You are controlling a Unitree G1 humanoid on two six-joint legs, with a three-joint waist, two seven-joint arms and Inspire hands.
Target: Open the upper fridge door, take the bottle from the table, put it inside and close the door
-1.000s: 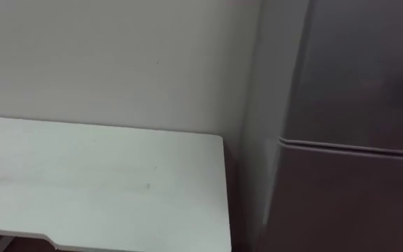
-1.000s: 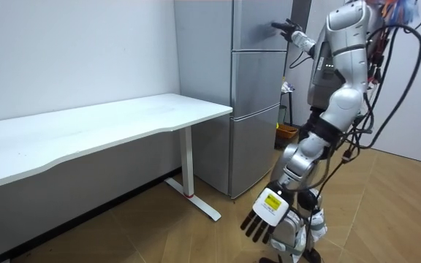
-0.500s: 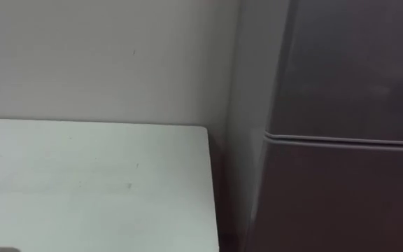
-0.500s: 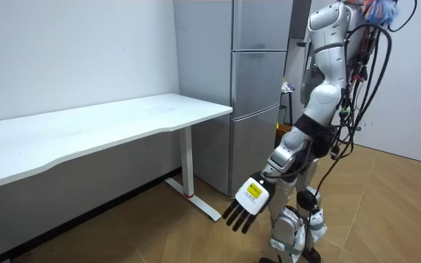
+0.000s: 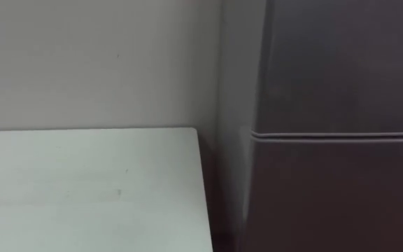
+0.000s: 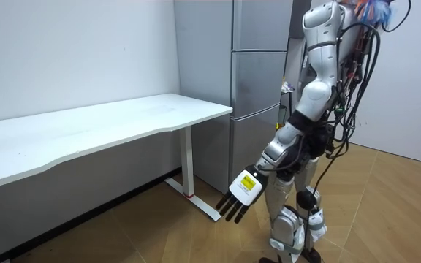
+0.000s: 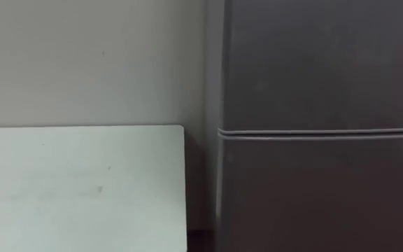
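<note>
**Fridge Doors Are Shut, and the Bottle's Place Cannot Be Told**

Where the bottle is cannot be told from these pictures.

The fridge point(image 5: 334, 140) is seen close up in the eye views. It is tall and gray. Its front is crossed by a thin line point(image 5: 338, 134). The upper door point(image 5: 341, 63) is seen above that line, and a lower door point(image 5: 341, 199) is seen below it. Both doors are shut. In the room view, two such lines can be seen across the fridge front, and every door there is shut too.

A white table point(image 5: 82, 189) is set to the left of the fridge. Its end is just beside the fridge's side, with a thin dark gap between them. Its top is bare. A plain pale wall point(image 5: 96, 63) is seen behind the table and runs up to the fridge. In the room view, the table is held up by a white leg point(image 6: 188, 164) with a flat foot on the floor.

The robot is seen standing upright, right in front of the fridge, on a brown wood floor point(image 6: 393, 212). Its head is level with the upper door. Its left hand point(image 6: 243, 191) is hung low beside its legs, on the side near the table. The fingers point(image 6: 229, 212) are held straight and point down at the floor. Nothing is held in that hand, and nothing is touched by it.
</note>
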